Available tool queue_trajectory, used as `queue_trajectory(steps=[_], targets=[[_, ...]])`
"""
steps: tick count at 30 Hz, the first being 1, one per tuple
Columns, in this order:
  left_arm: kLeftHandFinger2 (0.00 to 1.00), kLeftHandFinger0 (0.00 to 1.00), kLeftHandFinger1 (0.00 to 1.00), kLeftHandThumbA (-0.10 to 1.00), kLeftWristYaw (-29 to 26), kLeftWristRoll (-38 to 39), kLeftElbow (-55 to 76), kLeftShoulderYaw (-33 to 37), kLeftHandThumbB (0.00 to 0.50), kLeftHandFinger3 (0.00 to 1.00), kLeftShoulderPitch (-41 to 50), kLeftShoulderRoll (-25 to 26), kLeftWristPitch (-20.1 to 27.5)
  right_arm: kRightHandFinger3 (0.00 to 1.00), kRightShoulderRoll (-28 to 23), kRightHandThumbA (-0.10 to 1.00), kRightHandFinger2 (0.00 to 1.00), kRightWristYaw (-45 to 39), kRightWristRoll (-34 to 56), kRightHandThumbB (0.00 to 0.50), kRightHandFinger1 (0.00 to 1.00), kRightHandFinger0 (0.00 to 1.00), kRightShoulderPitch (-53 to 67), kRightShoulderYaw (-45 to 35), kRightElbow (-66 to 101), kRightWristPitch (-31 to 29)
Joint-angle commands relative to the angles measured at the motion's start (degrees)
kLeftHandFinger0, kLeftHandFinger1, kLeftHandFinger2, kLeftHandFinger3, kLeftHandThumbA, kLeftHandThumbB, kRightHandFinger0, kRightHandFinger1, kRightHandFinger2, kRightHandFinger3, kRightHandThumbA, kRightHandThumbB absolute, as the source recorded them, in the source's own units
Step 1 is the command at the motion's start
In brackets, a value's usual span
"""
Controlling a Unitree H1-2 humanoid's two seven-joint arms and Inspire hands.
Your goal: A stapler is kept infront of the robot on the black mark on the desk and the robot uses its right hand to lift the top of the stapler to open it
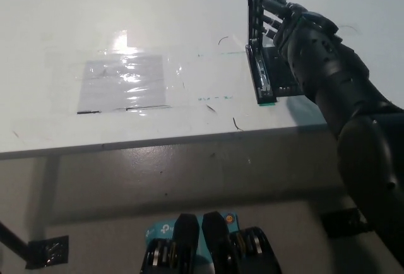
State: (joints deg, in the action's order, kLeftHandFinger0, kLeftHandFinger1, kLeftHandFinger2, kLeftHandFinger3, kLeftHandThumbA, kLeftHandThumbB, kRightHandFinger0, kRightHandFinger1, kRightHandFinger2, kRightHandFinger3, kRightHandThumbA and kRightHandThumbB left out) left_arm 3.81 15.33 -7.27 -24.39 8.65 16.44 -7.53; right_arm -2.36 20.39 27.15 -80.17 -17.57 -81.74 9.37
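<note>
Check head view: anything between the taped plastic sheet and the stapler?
Only bare desk with small dark marks between the plastic sheet and stapler.

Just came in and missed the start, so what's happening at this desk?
The robot's black right hand is at the dark stapler with teal ends near the front edge of the white desk. The stapler's top stands raised, nearly upright, with the fingers against it, while its base lies flat. A clear plastic sheet lies to the left, untouched. The white left hand is out of view.
</note>
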Motion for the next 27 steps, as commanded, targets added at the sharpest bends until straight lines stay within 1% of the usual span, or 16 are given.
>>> queue_trajectory(steps=[1, 2, 4, 5, 6, 7, 8, 10, 11, 12, 15, 18, 23, 24, 26, 27], targets=[[0.76, 0.54, 0.62, 0.35, 0.33, 0.86, 2.06, -0.3, 0.116, 0.88, 0.33, 0.69, 1.1, 0.8, -0.66, 0.1, 0.51, -5.72, -1.35, 0.061, 0.4, 0.28, -9.86, 0.01, 4.29, -8.09], [0.77, 0.55, 0.64, 0.35, 0.32, 0.77, 2.07, -0.26, 0.112, 0.88, 0.36, 0.71, 1.08, 0.84, -0.49, 0.07, 0.57, -7.67, 0.52, 0.055, 0.45, 0.33, -7.83, -1.48, 6.16, -6.48], [0.77, 0.55, 0.64, 0.36, 0.35, 0.8, 2.3, -0.22, 0.117, 0.87, 0.42, 0.72, 0.91, 0.84, -0.13, 0.04, 0.61, -8.54, 1.32, 0.049, 0.47, 0.34, -5.81, -2.35, 8.6, -5.0], [0.77, 0.56, 0.64, 0.36, 0.25, 0.82, 2.63, -0.22, 0.115, 0.87, 0.5, 0.63, 0.67, 0.86, 0.15, 0.03, 0.64, -9.44, 1.75, 0.035, 0.49, 0.37, -4.0, -2.67, 10.98, -3.55], [0.76, 0.56, 0.64, 0.38, 0.1, 0.95, 2.7, -0.51, 0.145, 0.86, 0.35, 0.84, 0.47, 0.87, 1.14, 0.04, 0.69, -10.29, 2.52, 0.013, 0.48, 0.39, -0.48, -2.63, 17.04, 0.16], [0.76, 0.57, 0.64, 0.38, 0.07, 0.94, 2.7, -0.53, 0.146, 0.85, 0.31, 0.86, 0.42, 0.87, 1.4, 0.04, 0.7, -10.38, 2.69, 0.012, 0.48, 0.39, 0.53, -2.68, 18.93, 1.35], [0.75, 0.58, 0.64, 0.39, 0.08, 0.89, 2.64, -0.54, 0.154, 0.84, 0.32, 0.93, 0.44, 0.91, 1.91, 0.05, 0.74, -10.68, 3.35, 0.0, 0.5, 0.42, 2.8, -2.58, 22.98, 3.7], [0.74, 0.56, 0.62, 0.41, -0.07, 0.43, 2.42, -0.42, 0.161, 0.83, 0.24, 0.98, 0.76, 0.93, 3.7, 0.06, 0.74, -8.7, 5.75, 0.006, 0.5, 0.41, 9.92, -2.56, 36.51, 11.81], [0.74, 0.56, 0.63, 0.41, 0.16, 0.46, 2.21, -0.35, 0.152, 0.84, 0.24, 1.06, 1.05, 0.92, 4.42, 0.06, 0.71, -7.86, 7.07, 0.012, 0.48, 0.4, 13.39, -2.55, 42.8, 15.45], [0.74, 0.56, 0.63, 0.4, 0.03, 0.52, 2.5, -0.4, 0.143, 0.84, 0.28, 0.95, 0.72, 0.93, 4.86, 0.07, 0.7, -7.5, 8.0, 0.008, 0.48, 0.4, 15.0, -2.71, 45.82, 17.01], [0.75, 0.56, 0.63, 0.38, 0.25, 1.0, 2.45, -0.55, 0.147, 0.85, 0.29, 0.7, 0.97, 0.94, 4.84, 0.08, 0.71, -6.49, 11.52, 0.002, 0.5, 0.43, 18.98, -0.29, 51.61, 17.56], [0.75, 0.55, 0.62, 0.39, 0.34, 0.77, 1.93, -0.52, 0.153, 0.85, 0.18, 0.83, 1.34, 0.95, 4.48, 0.11, 0.7, -5.21, 14.29, 0.017, 0.5, 0.45, 23.41, 2.42, 57.06, 17.56], [0.76, 0.57, 0.64, 0.38, 0.24, 1.03, 2.11, -0.84, 0.146, 0.86, -0.09, 0.87, 0.97, 0.96, 4.11, 0.13, 0.68, -3.29, 18.85, 0.022, 0.48, 0.42, 28.98, 5.19, 62.82, 17.56], [0.75, 0.55, 0.63, 0.37, 0.02, 0.83, 2.23, -0.82, 0.144, 0.85, -0.08, 0.84, 0.76, 0.96, 4.09, 0.13, 0.67, -2.89, 19.32, 0.025, 0.47, 0.42, 29.85, 5.66, 63.57, 17.56], [0.76, 0.56, 0.64, 0.41, 0.63, 0.93, 2.05, -0.64, 0.153, 0.87, -0.08, 1.05, 1.37, 0.97, 3.74, 0.14, 0.69, -2.23, 20.78, 0.023, 0.49, 0.44, 31.24, 6.55, 64.39, 17.56], [0.76, 0.54, 0.63, 0.41, 0.34, 0.73, 2.31, -0.65, 0.157, 0.87, -0.06, 0.99, 1.07, 0.97, 3.7, 0.14, 0.7, -1.51, 21.42, 0.023, 0.5, 0.45, 31.79, 6.83, 64.88, 17.56]])
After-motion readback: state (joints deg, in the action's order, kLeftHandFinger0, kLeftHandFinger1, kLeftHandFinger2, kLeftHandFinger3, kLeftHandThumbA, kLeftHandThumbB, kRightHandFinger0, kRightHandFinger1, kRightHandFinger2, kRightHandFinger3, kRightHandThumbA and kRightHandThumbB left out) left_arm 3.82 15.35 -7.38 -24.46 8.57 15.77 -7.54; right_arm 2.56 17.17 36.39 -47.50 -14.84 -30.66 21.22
